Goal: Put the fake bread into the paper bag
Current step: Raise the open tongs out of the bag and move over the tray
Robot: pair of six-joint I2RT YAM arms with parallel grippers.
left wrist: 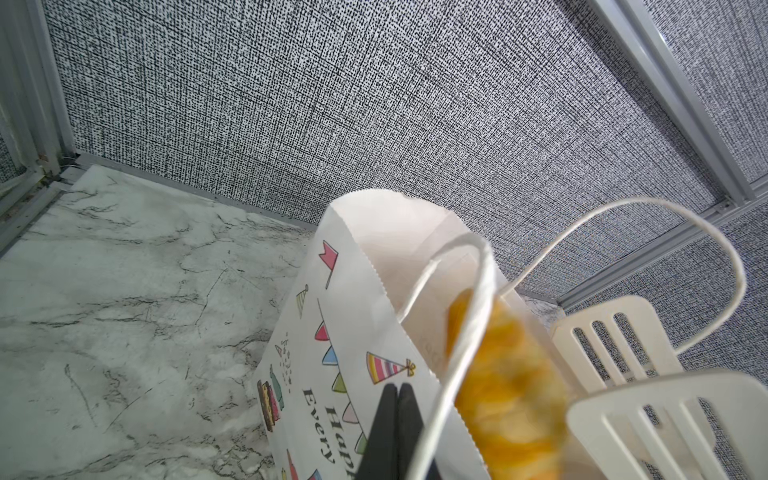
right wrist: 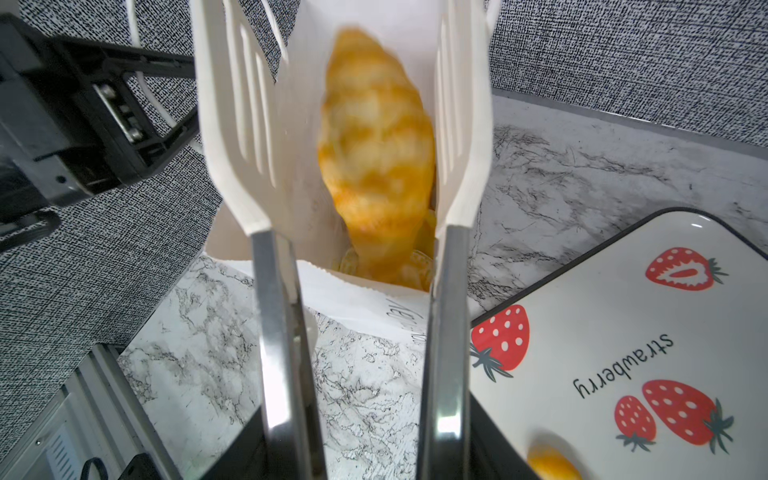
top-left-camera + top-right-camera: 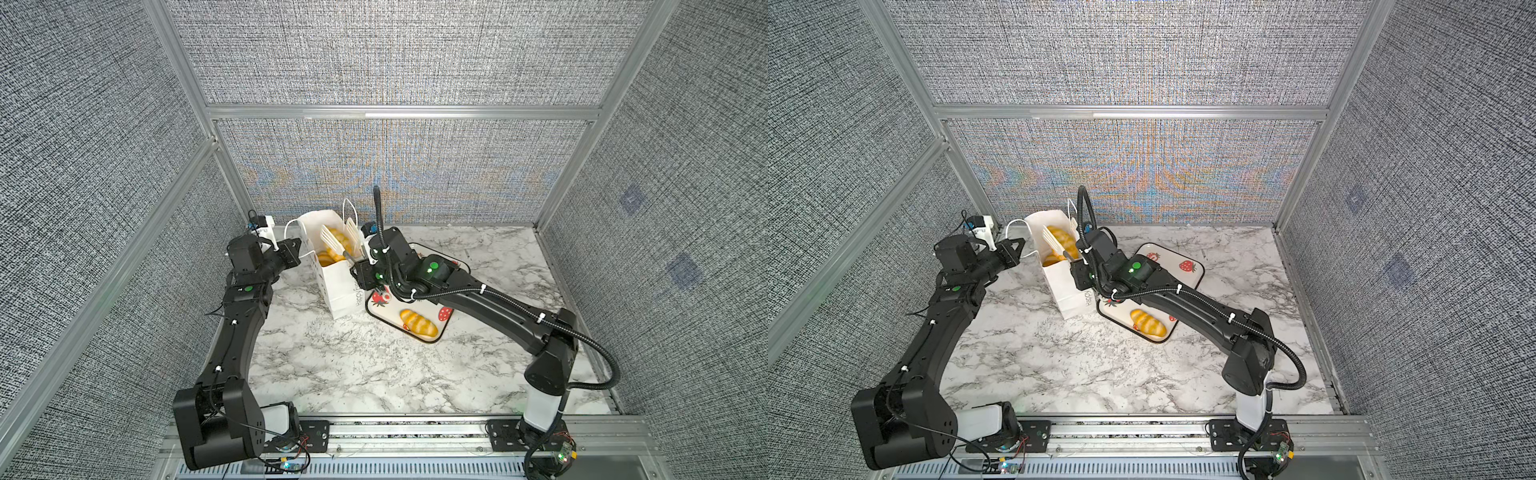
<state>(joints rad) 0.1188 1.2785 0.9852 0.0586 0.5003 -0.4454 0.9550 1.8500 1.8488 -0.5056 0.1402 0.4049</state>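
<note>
Tray (image 3: 1169, 259) holds one loaf (image 3: 1147, 322); one blurred loaf (image 2: 376, 145) between tongs (image 2: 446, 332) in bag (image 2: 361, 299) mouth.

Left wrist feed: I read "Happ", cut off at frame edge, and "Every" on paper bag (image 1: 353, 332). Both top views: "Happy" runs sideways on bag's side panel. Right wrist feed: "strawberry" on tray (image 2: 590, 299), upside down from here.
</note>
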